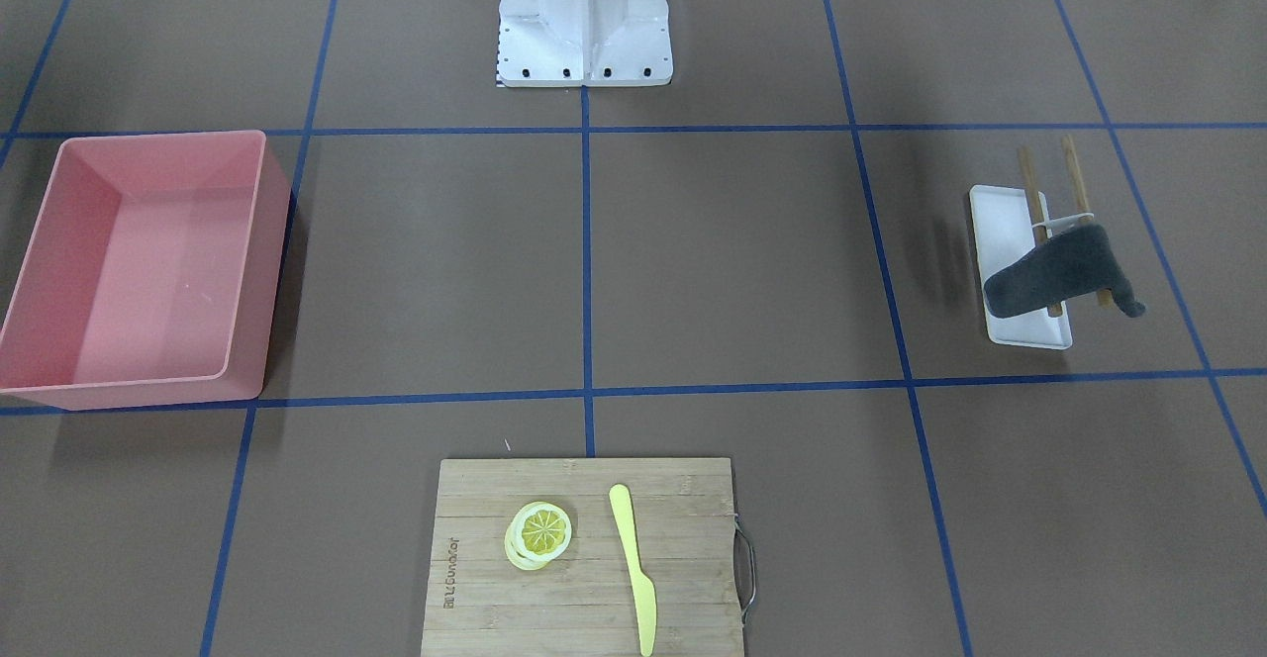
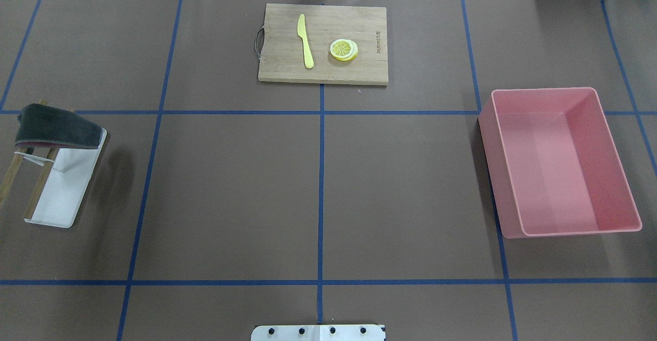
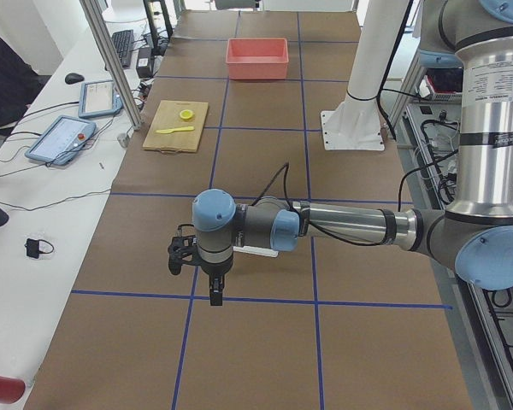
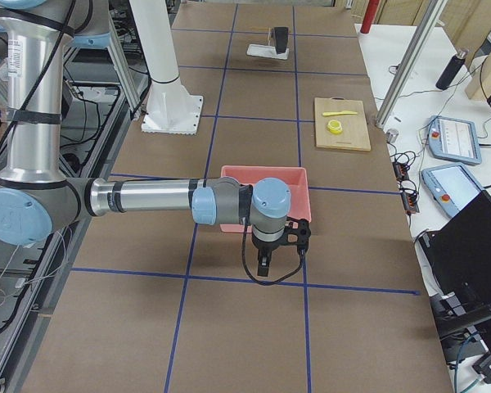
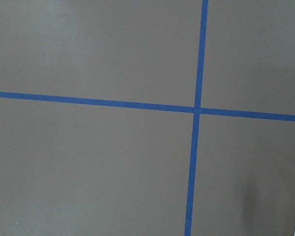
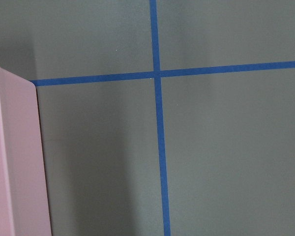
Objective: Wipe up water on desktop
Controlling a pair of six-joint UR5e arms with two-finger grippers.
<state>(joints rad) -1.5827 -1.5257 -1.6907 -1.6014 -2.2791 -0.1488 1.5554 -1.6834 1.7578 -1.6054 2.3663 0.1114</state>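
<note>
The brown desktop [image 2: 231, 192] with blue tape lines shows no water that I can make out. A dark grey cloth [image 1: 1064, 271] hangs on a small wooden rack [image 1: 1029, 177] over a white tray [image 1: 1000, 222], at the overhead view's left [image 2: 56, 125]. My left gripper [image 3: 215, 292] hangs above the tabletop near that tray, seen only in the exterior left view; I cannot tell if it is open or shut. My right gripper [image 4: 263, 266] hangs beside the pink bin, seen only in the exterior right view; I cannot tell its state either.
A pink bin [image 2: 616, 176] stands on my right side, its wall in the right wrist view [image 6: 10, 162]. A bamboo cutting board [image 2: 359, 27] at the far middle holds a yellow knife [image 2: 305, 43] and lemon slices [image 2: 344, 50]. The white robot base [image 1: 584, 24] stands on my side.
</note>
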